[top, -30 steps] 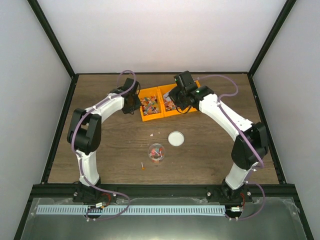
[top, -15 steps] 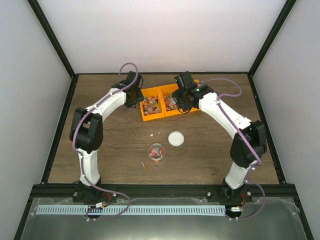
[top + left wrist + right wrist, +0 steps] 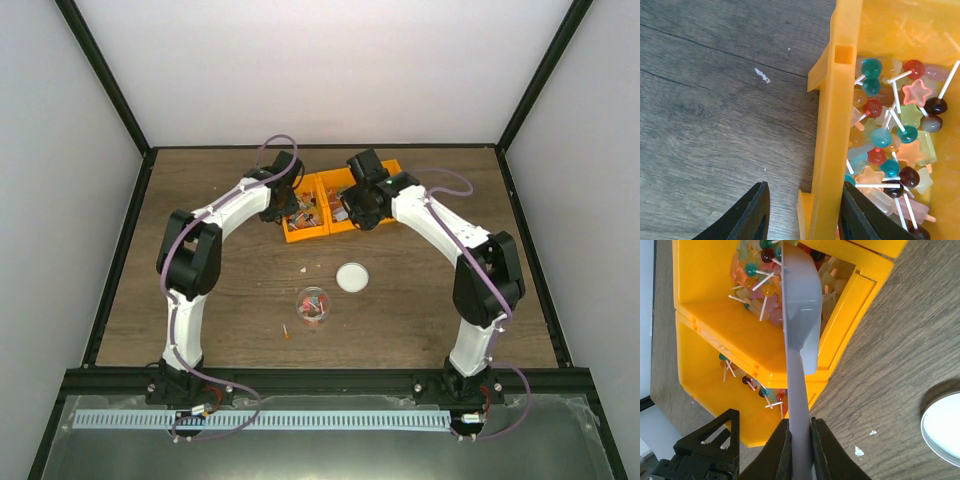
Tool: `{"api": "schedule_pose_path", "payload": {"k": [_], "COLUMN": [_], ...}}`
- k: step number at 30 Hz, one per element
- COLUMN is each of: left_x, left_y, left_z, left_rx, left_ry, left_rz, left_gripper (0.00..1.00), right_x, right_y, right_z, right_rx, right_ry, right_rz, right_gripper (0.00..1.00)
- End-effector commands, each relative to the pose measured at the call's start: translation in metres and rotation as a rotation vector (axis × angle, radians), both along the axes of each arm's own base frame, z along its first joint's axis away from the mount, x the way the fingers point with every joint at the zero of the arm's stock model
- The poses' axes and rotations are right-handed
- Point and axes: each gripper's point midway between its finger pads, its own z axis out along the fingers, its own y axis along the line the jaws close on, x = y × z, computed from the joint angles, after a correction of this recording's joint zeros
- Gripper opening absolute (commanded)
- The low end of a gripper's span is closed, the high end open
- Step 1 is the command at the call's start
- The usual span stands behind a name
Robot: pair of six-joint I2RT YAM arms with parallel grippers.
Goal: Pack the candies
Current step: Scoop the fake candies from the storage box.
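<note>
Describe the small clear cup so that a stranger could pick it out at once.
From the orange bin at the far side of the table, come straight toward the near edge. The small clear cup stands on the bare wood there. Unlike the flat white disc beside it, it is see-through with coloured candies inside.

The scene is lit brightly and evenly by diffuse light from above. In the top view only faint, soft shadows are cast on the table (image 3: 420,300), and small items are poorly resolved. In the left wrist view the wood grain and the candies (image 3: 890,145) are rendered sharply, while the left gripper (image 3: 804,192) is left dark and slightly soft. In the right wrist view the grey scoop (image 3: 800,305), close to the lens, is softened, the orange bin (image 3: 715,320) is strongly saturated, and the upper left edge is washed out.
</note>
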Motion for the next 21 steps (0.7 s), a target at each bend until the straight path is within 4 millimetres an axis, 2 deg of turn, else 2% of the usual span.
{"api": "schedule_pose_path", "payload": {"k": [1, 6, 13, 17, 21], "left_x": [-0.004, -0.007, -0.001, -0.002, 0.0], "left_y": [0.011, 0.007, -0.005, -0.01, -0.016], "left_z": [-0.006, -0.017, -0.027, -0.033, -0.035], "left_rx": [0.065, 0.065, 0.045, 0.029, 0.005], "left_ry": [0.019, 0.039, 0.044, 0.055, 0.055], "left_rz": [0.007, 0.0, -0.003, 0.002, -0.005], "left_gripper": [0.39, 0.27, 0.16, 0.07, 0.04], "right_x": [-0.017, -0.03, -0.03, -0.037, -0.042], "right_y": [-0.007, -0.016, -0.015, -0.024, -0.025], "right_z": [-0.019, -0.031, -0.016, -0.013, -0.03], "right_rx": [-0.007, -0.038, -0.066, -0.121, -0.094], "right_ry": [0.092, 0.159, 0.229, 0.284, 0.315], "right_rz": [-0.019, -0.036, -0.053, -0.067, -0.067], "right_gripper": [0.01, 0.01, 0.01, 0.01, 0.01]}}
